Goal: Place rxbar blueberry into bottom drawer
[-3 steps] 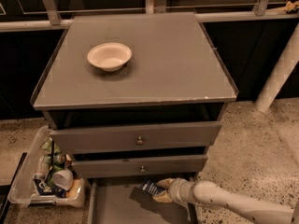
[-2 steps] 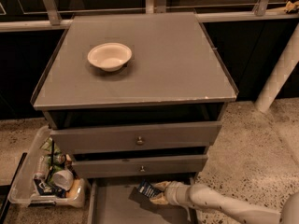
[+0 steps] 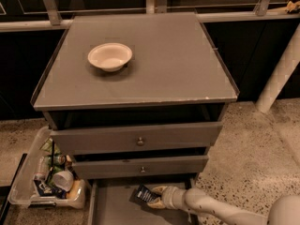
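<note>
The bottom drawer is pulled open below the grey cabinet, its plain grey floor showing. The rxbar blueberry, a small dark navy wrapper with white lettering, sits low over the drawer floor near its back, held in my gripper. The gripper reaches in from the lower right on a pale arm and is shut on the bar's right end. Whether the bar touches the drawer floor I cannot tell.
A cream-white bowl sits on the cabinet top. Two upper drawers with round knobs stand slightly open above the bottom one. A clear plastic bin of clutter stands on the floor at the left. A white post leans at the right.
The gripper with the bar has moved a little left and further into the bottom drawer. The cabinet and bowl have not moved.
</note>
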Motion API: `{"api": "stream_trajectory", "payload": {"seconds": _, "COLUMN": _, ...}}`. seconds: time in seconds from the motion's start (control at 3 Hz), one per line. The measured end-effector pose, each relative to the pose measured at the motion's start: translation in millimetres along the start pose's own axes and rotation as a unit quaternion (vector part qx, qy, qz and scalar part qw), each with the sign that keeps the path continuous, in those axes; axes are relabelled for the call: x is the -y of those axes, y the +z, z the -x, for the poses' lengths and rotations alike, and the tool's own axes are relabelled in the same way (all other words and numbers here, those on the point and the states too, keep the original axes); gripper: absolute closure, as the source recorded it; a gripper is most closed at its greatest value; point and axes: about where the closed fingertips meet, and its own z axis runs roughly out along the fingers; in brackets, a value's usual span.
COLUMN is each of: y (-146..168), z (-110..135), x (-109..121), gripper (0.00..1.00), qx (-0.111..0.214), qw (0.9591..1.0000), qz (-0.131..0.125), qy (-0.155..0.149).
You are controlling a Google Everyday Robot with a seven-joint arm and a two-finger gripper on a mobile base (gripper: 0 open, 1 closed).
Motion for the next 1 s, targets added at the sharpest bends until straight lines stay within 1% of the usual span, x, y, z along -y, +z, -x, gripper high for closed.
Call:
{"api": "stream_trajectory", "payload": {"seconds": 0.33, "y": 12.0, "z": -19.5, "x": -0.7, "gripper": 1.0, "qx": -0.007, "qw": 1.0, "qz": -0.001, "qy": 0.0}}
{"api": "stream_trajectory", "payload": {"seconds": 1.0, "y": 34.7, "z": -58.4, "x": 1.8, "gripper": 1.0, "qx": -0.036, "qw": 0.9993, "qz": -0.011, "qy": 0.0}}
